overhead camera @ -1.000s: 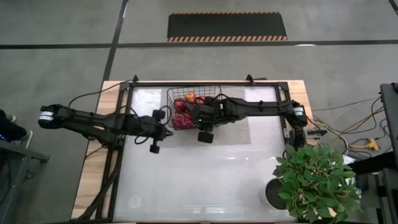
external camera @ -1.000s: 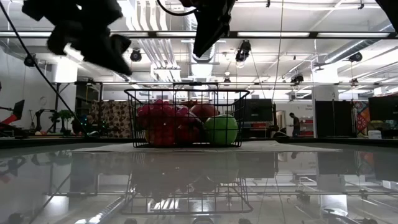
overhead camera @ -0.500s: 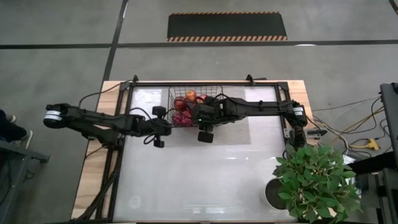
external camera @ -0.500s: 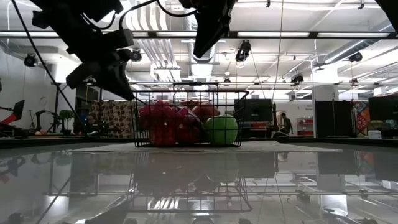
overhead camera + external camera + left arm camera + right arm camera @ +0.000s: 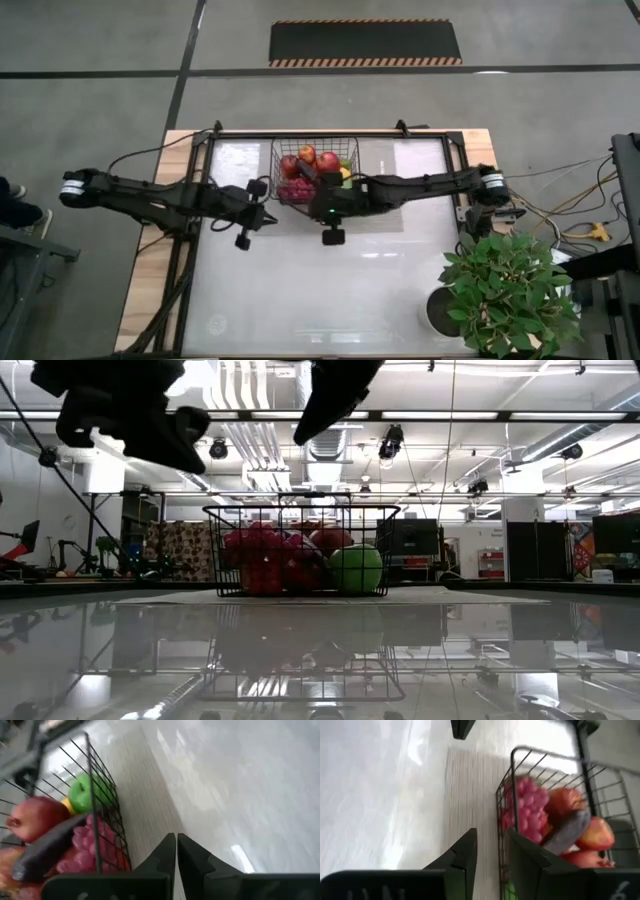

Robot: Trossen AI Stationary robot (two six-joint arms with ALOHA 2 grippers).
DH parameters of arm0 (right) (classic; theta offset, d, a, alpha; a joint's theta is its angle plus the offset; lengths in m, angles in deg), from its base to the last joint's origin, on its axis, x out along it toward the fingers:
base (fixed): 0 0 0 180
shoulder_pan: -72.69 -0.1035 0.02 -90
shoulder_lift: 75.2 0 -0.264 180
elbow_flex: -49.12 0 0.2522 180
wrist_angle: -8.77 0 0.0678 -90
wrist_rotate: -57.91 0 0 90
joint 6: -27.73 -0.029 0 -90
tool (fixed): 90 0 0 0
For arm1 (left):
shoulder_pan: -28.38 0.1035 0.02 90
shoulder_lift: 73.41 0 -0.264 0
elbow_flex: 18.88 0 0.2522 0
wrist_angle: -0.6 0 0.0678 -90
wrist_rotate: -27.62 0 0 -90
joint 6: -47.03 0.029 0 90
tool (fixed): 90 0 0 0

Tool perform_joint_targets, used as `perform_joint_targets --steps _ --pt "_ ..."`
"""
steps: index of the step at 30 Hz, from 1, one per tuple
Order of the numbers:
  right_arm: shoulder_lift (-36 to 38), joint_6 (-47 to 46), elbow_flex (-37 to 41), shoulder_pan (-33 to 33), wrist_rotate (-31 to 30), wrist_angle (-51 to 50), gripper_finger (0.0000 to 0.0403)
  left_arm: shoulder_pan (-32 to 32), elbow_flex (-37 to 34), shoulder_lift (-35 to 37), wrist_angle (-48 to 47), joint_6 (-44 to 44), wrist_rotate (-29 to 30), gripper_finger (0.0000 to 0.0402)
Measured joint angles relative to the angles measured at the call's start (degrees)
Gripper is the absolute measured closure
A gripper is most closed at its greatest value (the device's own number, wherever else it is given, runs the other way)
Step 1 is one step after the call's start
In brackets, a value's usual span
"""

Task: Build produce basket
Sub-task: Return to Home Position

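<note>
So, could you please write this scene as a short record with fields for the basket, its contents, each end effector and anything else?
basket: black wire basket, at the far middle of the table
contents: red apples, purple grapes, green apple, dark eggplant, all inside
left end effector: shut, empty, raised beside the basket's near left corner
right end effector: open, empty, raised over the basket's near side
other: potted plant, at the table's near right corner

no readable text, label, brand, number or sign anywhere
</note>
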Motion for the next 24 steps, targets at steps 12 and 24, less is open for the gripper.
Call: perform_joint_targets --steps 12,24 --pt "28.3 6.2 29.8 -1.4 -5.4 21.3 0.0340 -0.1 -9.6 14.4 8.6 2.4 -0.4 0.0401" --pt "58.9 7.8 54.6 -1.5 -5.7 35.3 0.0345 -0.1 -18.3 22.6 24.5 0.9 -0.3 0.0401"
